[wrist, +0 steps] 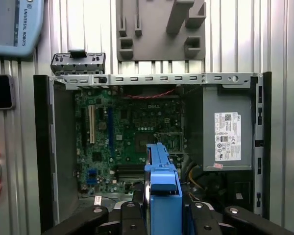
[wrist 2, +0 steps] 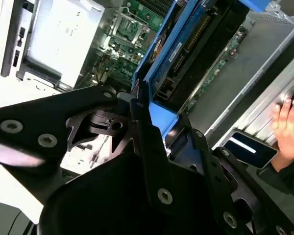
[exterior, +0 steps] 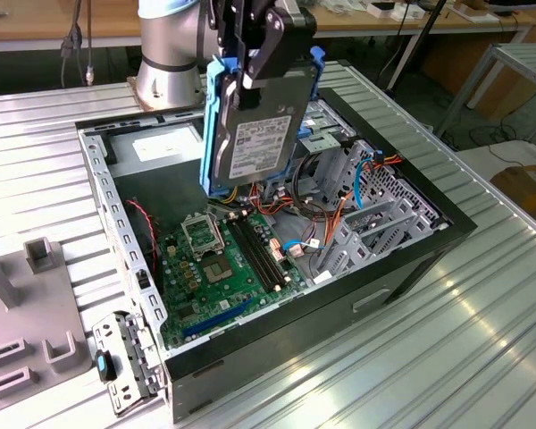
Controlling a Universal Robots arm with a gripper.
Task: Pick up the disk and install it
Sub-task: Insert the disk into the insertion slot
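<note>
Silver-grey disk (exterior: 255, 143): upper middle of the exterior frame, upright with its white label facing the camera, blue-railed on both long edges, hanging over the open computer case (exterior: 411, 259).
My gripper (exterior: 255, 76): black fingers clamped on the disk's top end (I hold it clear of the parts below).
Computer case: centre of the exterior frame, lying on its side with the lid off, on the ribbed metal table (exterior: 482, 304).
Motherboard (exterior: 232, 259): green, on the case floor, below the disk.
Power-supply box (wrist: 225, 127): grey with a white sticker, in a corner of the case in the first wrist view.
Drive cage (exterior: 366, 206): grey metal, to the exterior view's right of the disk, with wires beside it.
Grey fixture (exterior: 27, 331): lower left of the exterior frame, outside the case.
Person's hand (wrist 2: 289, 122): near a dark phone (wrist 2: 247, 149) in the second wrist view.
</note>
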